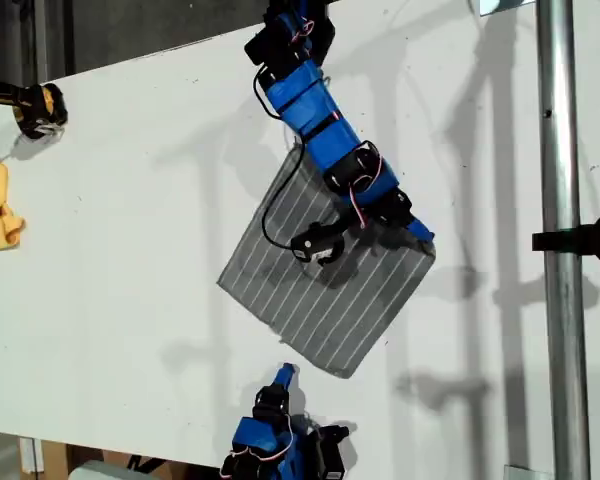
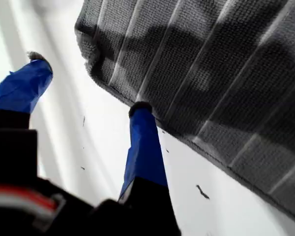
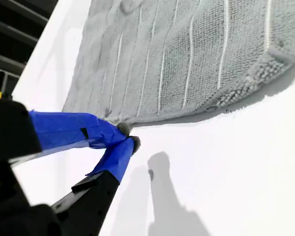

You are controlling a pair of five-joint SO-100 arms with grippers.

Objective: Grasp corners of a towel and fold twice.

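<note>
Towel (image 1: 330, 310) lies flat and skewed on the table (image 1: 130, 200), roughly mid-frame in the exterior view, not folded yet.

My second gripper (image 3: 128, 136) reaches toward the cloth's edge facing the exterior view's bottom. Its tips are pressed together near the hem. Can't tell whether any fabric is actually caught between them.

My first gripper (image 2: 88, 81) is spread wide at the edge facing the exterior view's right. One finger (image 2: 140, 110) hovers above the hem near the corner; the other is well apart over bare table. It's at a corner (image 2: 81, 27).

Step in hand, imo: getting both grips set before lifting.

- First gripper should go low so one finger slips under the cloth before closing.
- Second should check whether it has real fabric, w/ a small test lift; if not, open and take the hem.
- Lift both together, else the towel drags and skews.
</note>
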